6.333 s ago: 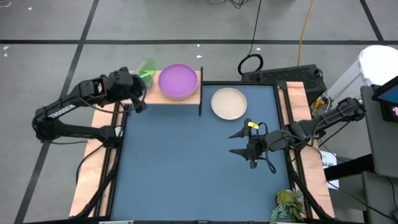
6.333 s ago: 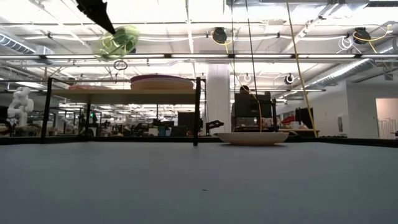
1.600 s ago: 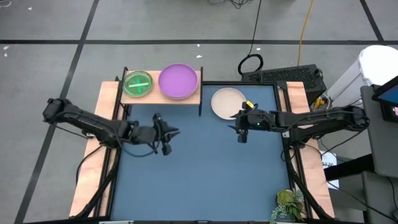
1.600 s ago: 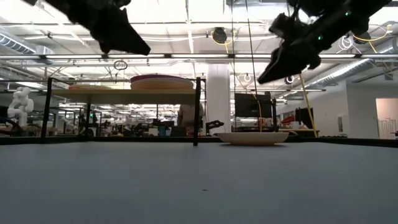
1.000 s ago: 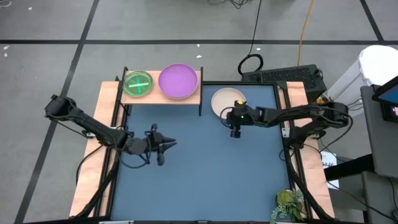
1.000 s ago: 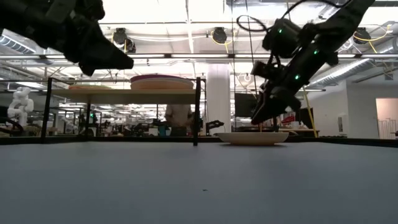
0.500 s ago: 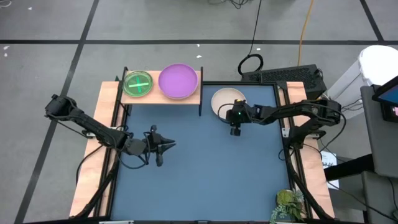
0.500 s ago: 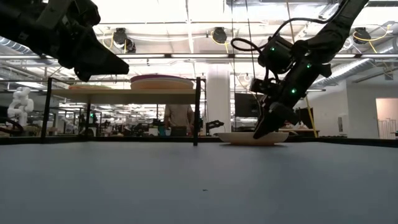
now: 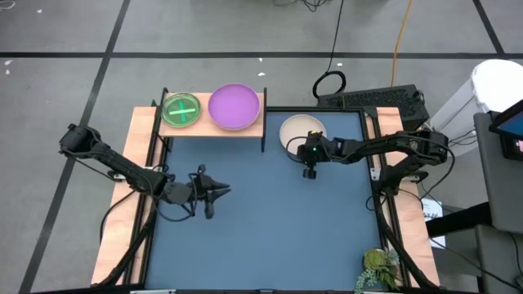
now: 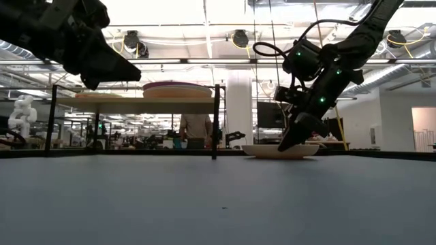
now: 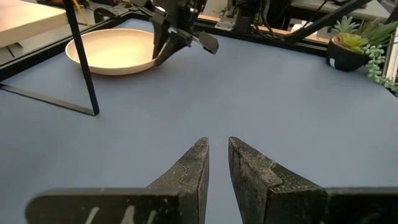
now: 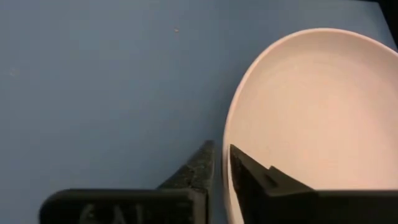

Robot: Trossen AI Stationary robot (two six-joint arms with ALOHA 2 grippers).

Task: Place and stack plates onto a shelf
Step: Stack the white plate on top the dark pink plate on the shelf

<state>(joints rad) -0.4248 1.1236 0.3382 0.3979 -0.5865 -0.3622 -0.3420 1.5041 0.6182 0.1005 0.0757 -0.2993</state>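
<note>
Blue matting covers the surface (image 9: 261, 237), and beyond its far edge the low view looks into a bright hall of ceiling lights, where a person (image 10: 195, 129) stands behind the shelf.

At the far left corner of the surface stands the shelf (image 9: 253, 127), a light-wood board on thin black legs. A green plate (image 9: 181, 109) lies on its left half and a purple plate (image 9: 234, 106) beside it on the right half, the two just apart.

A cream plate (image 9: 297, 130) lies on the surface close to the far edge, just right of the shelf's right legs. My right gripper (image 9: 308, 161) is down at the near rim of that plate. In my right wrist view my fingers (image 12: 261, 180) have closed on the rim, one inside the plate and one outside it, with the rim pinched between them.

My left gripper (image 9: 210, 193) hangs above the left half of the surface, well apart from every plate. Its fingers (image 11: 193, 171) stand nearly together with a thin gap between them and nothing in it.
</note>
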